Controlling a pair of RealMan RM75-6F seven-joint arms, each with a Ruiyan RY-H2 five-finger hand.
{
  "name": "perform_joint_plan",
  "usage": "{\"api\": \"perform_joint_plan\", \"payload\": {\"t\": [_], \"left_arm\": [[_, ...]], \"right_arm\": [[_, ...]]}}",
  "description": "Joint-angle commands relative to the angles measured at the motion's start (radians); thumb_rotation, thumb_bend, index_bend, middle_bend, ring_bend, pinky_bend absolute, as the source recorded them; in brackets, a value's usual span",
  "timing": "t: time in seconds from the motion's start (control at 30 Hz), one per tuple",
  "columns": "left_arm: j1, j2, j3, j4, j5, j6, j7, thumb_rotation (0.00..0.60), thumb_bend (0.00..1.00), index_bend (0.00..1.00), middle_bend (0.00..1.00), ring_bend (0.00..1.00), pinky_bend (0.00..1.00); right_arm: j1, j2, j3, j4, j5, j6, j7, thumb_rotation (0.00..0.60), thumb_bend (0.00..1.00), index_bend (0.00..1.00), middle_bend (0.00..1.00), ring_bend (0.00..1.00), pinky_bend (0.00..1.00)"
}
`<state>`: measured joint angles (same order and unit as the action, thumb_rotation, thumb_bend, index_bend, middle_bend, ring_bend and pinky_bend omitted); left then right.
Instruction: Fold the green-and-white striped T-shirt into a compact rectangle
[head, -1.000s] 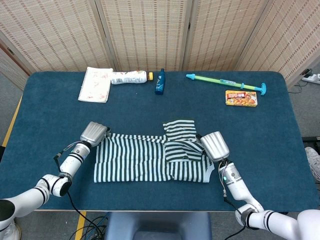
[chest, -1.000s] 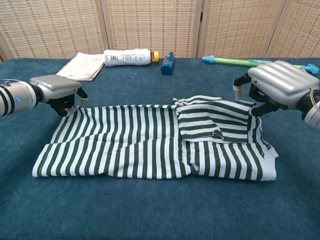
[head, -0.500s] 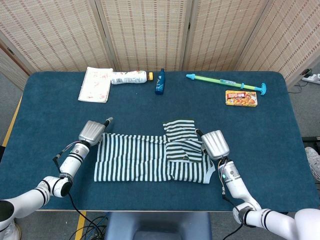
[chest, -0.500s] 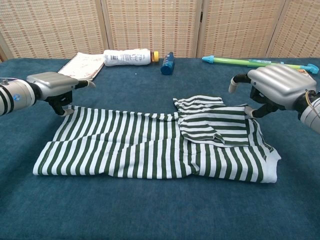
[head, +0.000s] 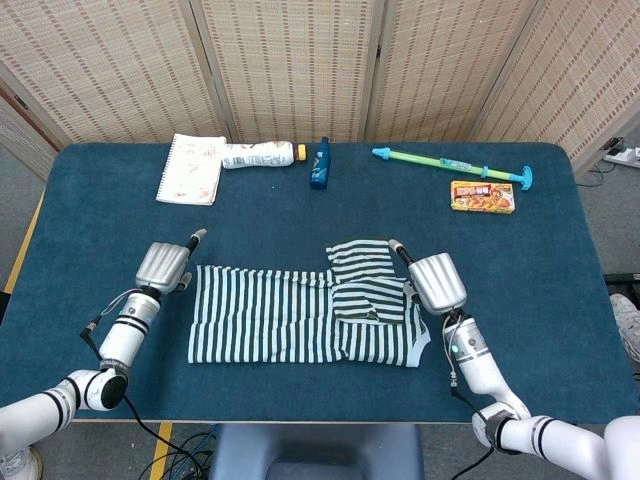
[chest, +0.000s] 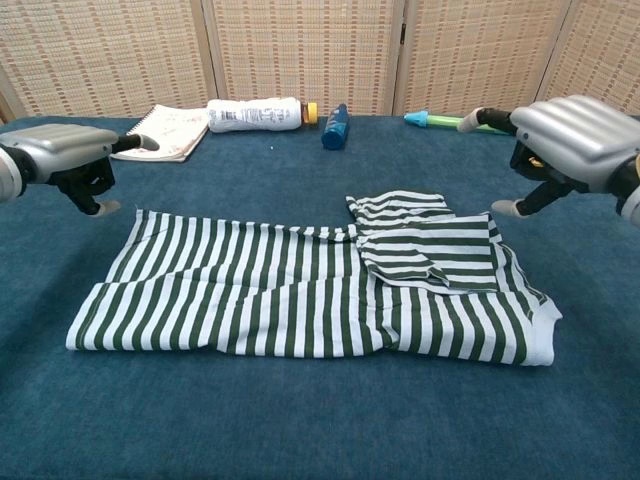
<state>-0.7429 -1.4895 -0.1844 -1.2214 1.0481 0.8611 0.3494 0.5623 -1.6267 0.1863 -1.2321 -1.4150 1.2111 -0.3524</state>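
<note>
The T-shirt (head: 305, 312) lay half-folded; our left hand (head: 164, 266) and right hand (head: 437, 283) hovered empty, fingers apart, and next must regrip an edge.

Bare blue table (head: 90, 205) lies left, right and near of the striped T-shirt (head: 290, 315); along the far edge stand a notebook (head: 191, 168), white bottle (head: 258, 154), blue bottle (head: 320, 164), water squirter (head: 450, 163) and snack box (head: 482, 196), well apart from the shirt
</note>
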Motion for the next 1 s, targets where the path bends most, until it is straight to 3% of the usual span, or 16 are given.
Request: {"api": "perform_joint_plan", "payload": {"t": [0.03, 0.13, 0.37, 0.53, 1.0], "left_arm": [[0.049, 0.067, 0.009, -0.101, -0.015, 0.065, 0.019, 0.600, 0.42, 0.00, 0.90, 0.84, 1.00], [0.073, 0.097, 0.018, -0.151, -0.004, 0.097, 0.014, 0.600, 0.42, 0.00, 0.90, 0.84, 1.00], [0.117, 0.154, 0.035, -0.237, 0.025, 0.156, -0.006, 0.600, 0.42, 0.00, 0.90, 0.84, 1.00], [0.140, 0.179, 0.039, -0.277, 0.039, 0.185, -0.023, 0.600, 0.41, 0.00, 0.90, 0.84, 1.00], [0.166, 0.202, 0.047, -0.302, 0.037, 0.190, -0.049, 0.600, 0.42, 0.00, 0.90, 0.84, 1.00]], "right_arm": [[-0.016, 0.033, 0.002, -0.023, 0.011, 0.010, 0.006, 0.600, 0.23, 0.18, 0.98, 1.00, 1.00], [-0.024, 0.060, -0.003, -0.053, 0.006, 0.012, 0.037, 0.600, 0.23, 0.19, 0.98, 1.00, 1.00], [-0.041, 0.117, -0.118, -0.116, -0.099, -0.013, 0.086, 0.600, 0.22, 0.39, 0.98, 1.00, 1.00], [-0.041, 0.116, -0.166, -0.090, -0.131, -0.047, 0.068, 0.600, 0.28, 0.45, 0.98, 1.00, 1.00], [-0.017, 0.031, -0.181, 0.060, -0.141, -0.108, 0.087, 0.600, 0.29, 0.45, 0.98, 1.00, 1.00]]}}
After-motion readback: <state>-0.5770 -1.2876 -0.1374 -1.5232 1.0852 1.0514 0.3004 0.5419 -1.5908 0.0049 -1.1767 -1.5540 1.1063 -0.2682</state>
